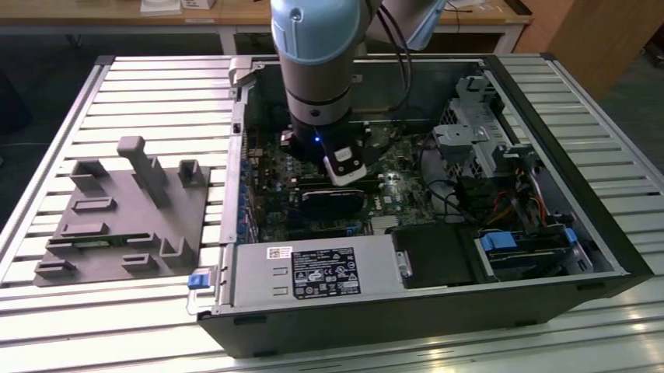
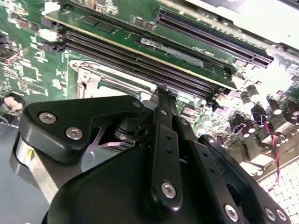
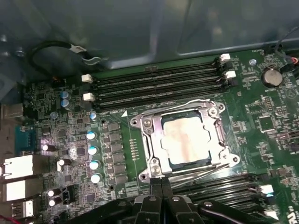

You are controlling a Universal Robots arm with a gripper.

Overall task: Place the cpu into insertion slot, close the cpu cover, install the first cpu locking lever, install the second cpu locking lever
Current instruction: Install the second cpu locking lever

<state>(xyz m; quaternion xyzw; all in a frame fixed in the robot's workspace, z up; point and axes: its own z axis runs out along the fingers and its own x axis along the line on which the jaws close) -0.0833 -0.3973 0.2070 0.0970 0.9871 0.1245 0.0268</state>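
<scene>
In the first wrist view, the dull silver-tan square cpu point(image 3: 186, 142) sits inside the silvery-rimmed insertion slot point(image 3: 216, 111), with the thin silvery cpu cover point(image 3: 155, 148) closed over it. The black gripper point(image 3: 161, 183) has its fingers pressed together just beside the cover's edge. The exterior view shows the arm reaching down into the open black computer case point(image 1: 581, 233).

The cpu point(image 3: 187, 140) is showing a dull, matt silver-tan metal top, and the cpu cover point(image 3: 155, 148) around it is looking like shiny bare steel. The gripper point(image 2: 161, 93) is looking like matt black plastic with glossy screw heads, and the tabletop point(image 1: 155, 101) is looking like ribbed brushed metal.
</scene>
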